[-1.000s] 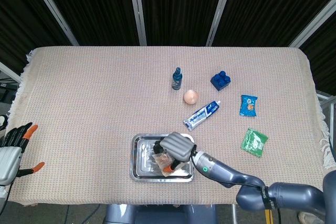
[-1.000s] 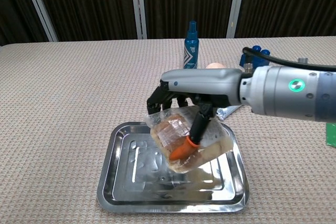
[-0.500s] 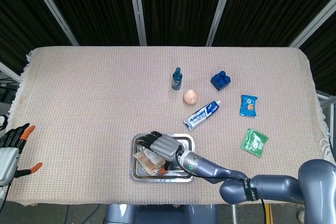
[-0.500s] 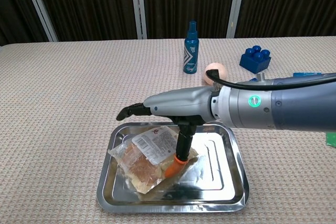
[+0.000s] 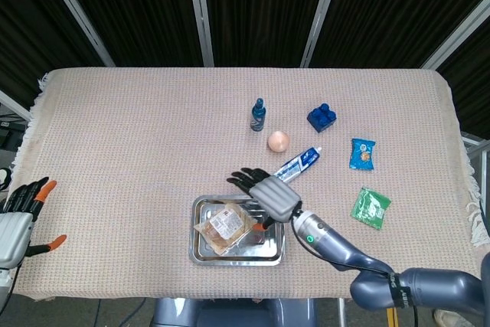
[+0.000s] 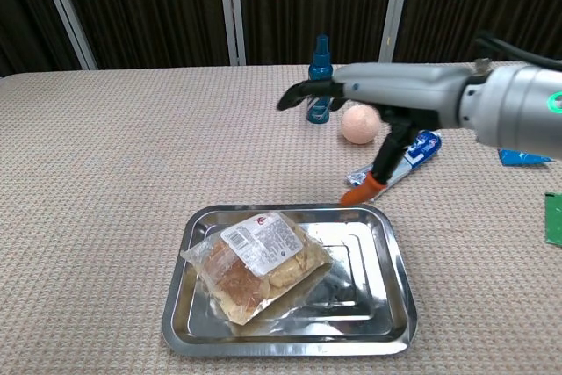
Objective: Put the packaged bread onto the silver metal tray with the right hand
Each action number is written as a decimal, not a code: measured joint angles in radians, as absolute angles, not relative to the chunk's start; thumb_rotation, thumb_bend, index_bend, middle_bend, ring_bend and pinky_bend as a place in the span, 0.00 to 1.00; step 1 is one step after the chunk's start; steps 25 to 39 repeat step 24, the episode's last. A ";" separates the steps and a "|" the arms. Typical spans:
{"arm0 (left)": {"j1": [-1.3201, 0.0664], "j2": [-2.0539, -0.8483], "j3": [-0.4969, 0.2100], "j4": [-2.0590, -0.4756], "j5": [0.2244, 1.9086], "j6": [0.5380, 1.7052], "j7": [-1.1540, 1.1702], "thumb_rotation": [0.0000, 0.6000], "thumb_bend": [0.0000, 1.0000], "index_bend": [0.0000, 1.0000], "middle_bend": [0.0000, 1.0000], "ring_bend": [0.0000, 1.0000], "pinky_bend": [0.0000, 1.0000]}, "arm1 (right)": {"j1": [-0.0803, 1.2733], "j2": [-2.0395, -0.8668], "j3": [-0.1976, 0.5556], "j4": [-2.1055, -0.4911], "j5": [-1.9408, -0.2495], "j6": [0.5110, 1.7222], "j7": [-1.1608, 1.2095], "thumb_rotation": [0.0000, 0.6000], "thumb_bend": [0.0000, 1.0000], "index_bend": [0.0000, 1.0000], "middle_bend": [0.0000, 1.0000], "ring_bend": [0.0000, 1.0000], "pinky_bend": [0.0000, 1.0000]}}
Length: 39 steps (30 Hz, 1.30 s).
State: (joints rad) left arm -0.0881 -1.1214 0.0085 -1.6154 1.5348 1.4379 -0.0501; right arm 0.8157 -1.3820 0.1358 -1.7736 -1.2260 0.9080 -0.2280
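Below and to the left of your right hand (image 6: 378,107), empty with fingers spread, the packaged bread (image 6: 256,263) lies diagonally in the silver metal tray (image 6: 388,300).

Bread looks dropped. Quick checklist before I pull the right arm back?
1. Packaged bread lies inside the silver tray: ok.
2. Right hand empty, fingers apart, clear above the tray: ok.
3. Package fully within the rim: no, left corner lies over it in chest view.
4. Retreat path past toothpaste tube and peach ball: cannot tell clearance.
5. Left hand at the table's edge, holding nothing: ok.
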 measured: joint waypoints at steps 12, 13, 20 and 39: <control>-0.095 -1.110 -0.002 -1.648 1.559 1.464 -0.033 1.00 0.13 0.07 0.00 0.00 0.00 | 0.504 -1.258 0.030 -1.747 -1.299 1.336 -0.331 1.00 0.00 0.11 0.00 0.00 0.11; -0.095 -1.110 -0.003 -1.650 1.562 1.469 -0.031 1.00 0.13 0.07 0.00 0.00 0.00 | 0.474 -1.247 0.019 -1.746 -1.300 1.366 -0.335 1.00 0.00 0.10 0.00 0.00 0.10; -0.093 -1.111 -0.006 -1.660 1.573 1.485 -0.020 1.00 0.13 0.07 0.00 0.00 0.00 | 0.335 -1.211 -0.033 -1.742 -1.318 1.503 -0.338 1.00 0.00 0.10 0.00 0.00 0.07; -0.088 -1.112 -0.003 -1.668 1.579 1.497 -0.012 1.00 0.13 0.07 0.00 0.00 0.00 | 0.264 -1.210 -0.053 -1.736 -1.344 1.575 -0.323 1.00 0.00 0.10 0.00 0.00 0.06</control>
